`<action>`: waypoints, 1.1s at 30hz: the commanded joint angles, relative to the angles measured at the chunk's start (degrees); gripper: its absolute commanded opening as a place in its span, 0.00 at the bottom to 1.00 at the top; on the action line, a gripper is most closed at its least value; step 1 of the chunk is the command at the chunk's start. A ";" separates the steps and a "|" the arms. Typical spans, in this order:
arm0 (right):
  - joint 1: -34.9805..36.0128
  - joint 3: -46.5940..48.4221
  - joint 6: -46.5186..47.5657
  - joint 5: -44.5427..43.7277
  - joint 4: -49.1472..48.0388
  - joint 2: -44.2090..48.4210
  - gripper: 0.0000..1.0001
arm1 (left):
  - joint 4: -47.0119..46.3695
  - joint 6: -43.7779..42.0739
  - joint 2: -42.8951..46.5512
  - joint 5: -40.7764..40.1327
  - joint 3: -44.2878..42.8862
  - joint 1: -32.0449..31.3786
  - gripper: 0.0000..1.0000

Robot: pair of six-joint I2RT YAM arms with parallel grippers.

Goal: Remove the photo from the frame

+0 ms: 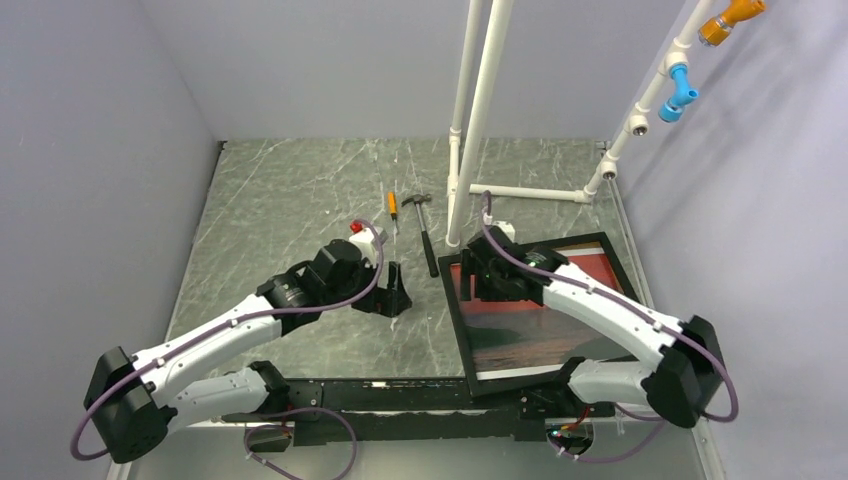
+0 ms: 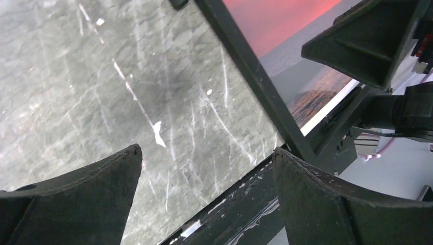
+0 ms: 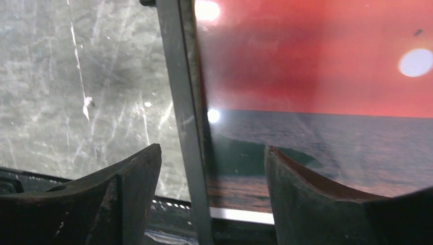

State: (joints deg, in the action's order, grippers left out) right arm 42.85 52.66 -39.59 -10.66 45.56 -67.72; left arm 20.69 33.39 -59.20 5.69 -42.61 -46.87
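The black frame (image 1: 455, 320) lies flat on the right of the table with the sunset photo (image 1: 520, 330) face up inside it. My right gripper (image 1: 478, 285) is open over the frame's left side. In the right wrist view its jaws (image 3: 212, 148) straddle the frame's left border (image 3: 186, 127), one finger over the table and one over the photo (image 3: 316, 76). My left gripper (image 1: 395, 292) is open and empty, low over the table just left of the frame. Its wrist view (image 2: 207, 149) shows bare table between the fingers, the frame's border (image 2: 255, 76) and the photo (image 2: 275, 20).
A black-handled hammer (image 1: 427, 235) and a small orange screwdriver (image 1: 393, 210) lie behind the grippers. White pipes (image 1: 480, 110) stand at the back with a foot on the table (image 1: 530, 192). A black rail (image 1: 400, 390) runs along the near edge.
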 commanded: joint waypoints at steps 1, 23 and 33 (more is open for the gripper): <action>4.41 0.17 -5.97 -4.42 -8.78 -5.22 0.73 | 2.28 3.05 4.45 -2.90 2.37 -0.08 0.99; 16.73 4.25 -11.74 -17.16 -9.12 -26.96 0.36 | 6.99 3.18 6.91 -4.53 2.27 -0.06 1.00; 17.02 2.09 -19.59 -26.58 -1.71 -7.63 0.00 | 6.85 3.72 9.04 -4.05 2.40 -0.05 0.99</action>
State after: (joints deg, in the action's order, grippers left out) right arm 59.57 54.78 -52.34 -29.91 39.55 -84.27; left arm 28.53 36.69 -51.53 1.63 -38.81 -46.87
